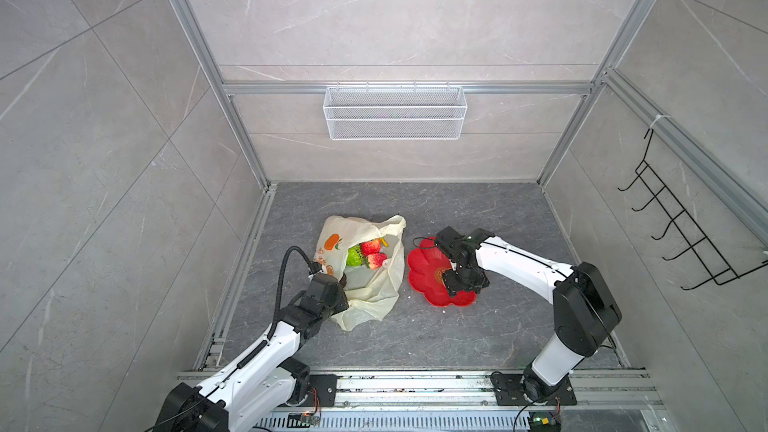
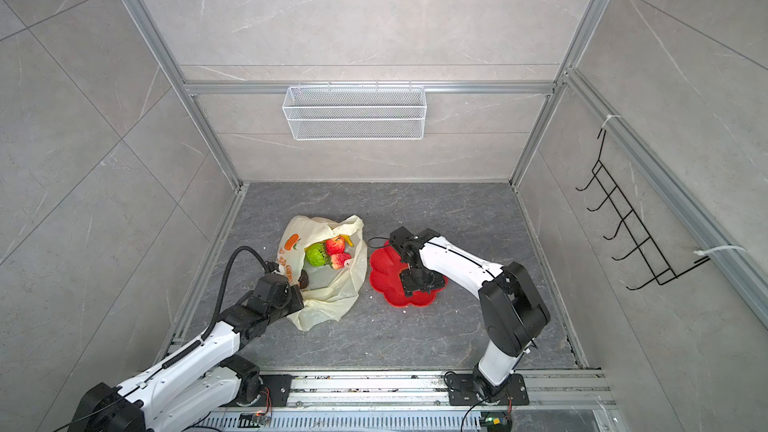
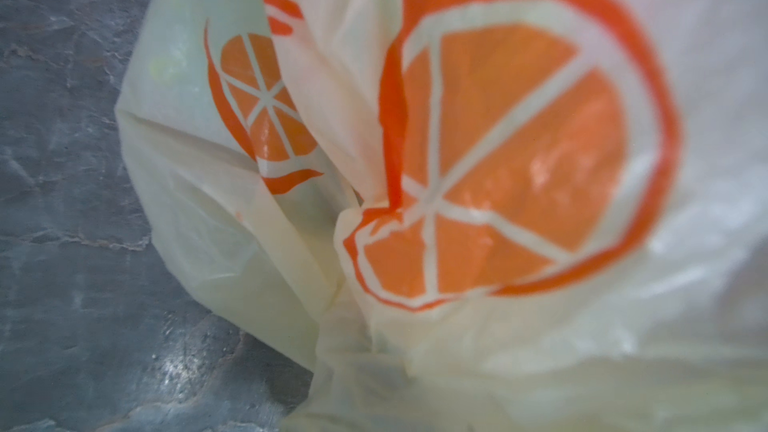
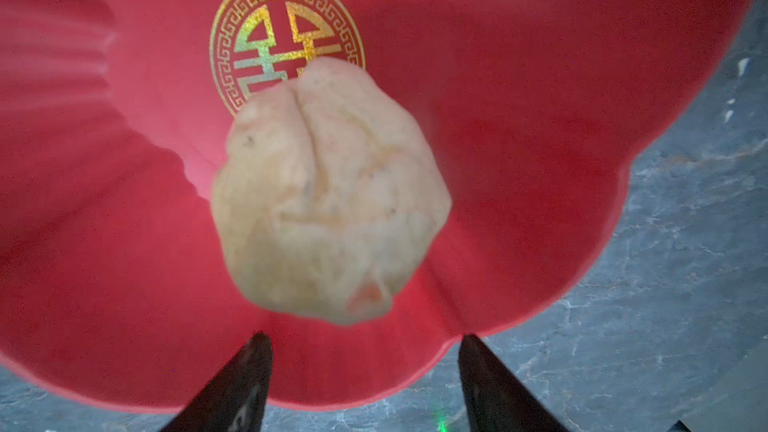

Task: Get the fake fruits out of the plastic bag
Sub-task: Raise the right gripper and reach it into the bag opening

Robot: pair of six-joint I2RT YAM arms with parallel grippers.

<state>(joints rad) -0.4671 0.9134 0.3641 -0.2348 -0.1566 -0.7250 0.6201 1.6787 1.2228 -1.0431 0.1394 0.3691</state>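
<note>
The cream plastic bag (image 1: 374,284) (image 2: 332,284) lies left of centre with its mouth open. Inside it I see a green bumpy fruit (image 1: 354,256), two red fruits (image 1: 370,247) and a bit of yellow banana (image 1: 385,242). My left gripper (image 1: 338,284) is shut on the bag's near-left edge. In the left wrist view the gathered bag (image 3: 498,326) hides the jaws. My right gripper (image 4: 363,336) hangs open over the red plate (image 4: 124,284) (image 1: 419,272). A beige round fruit (image 4: 328,193) lies on the plate just beyond the fingertips, free of them.
A white wire-mesh basket (image 1: 395,112) hangs on the back wall. On the right wall is a black hook rack (image 1: 681,222). Aluminium rails (image 1: 415,384) run along the front edge where both arms are mounted. The floor is dark grey stone.
</note>
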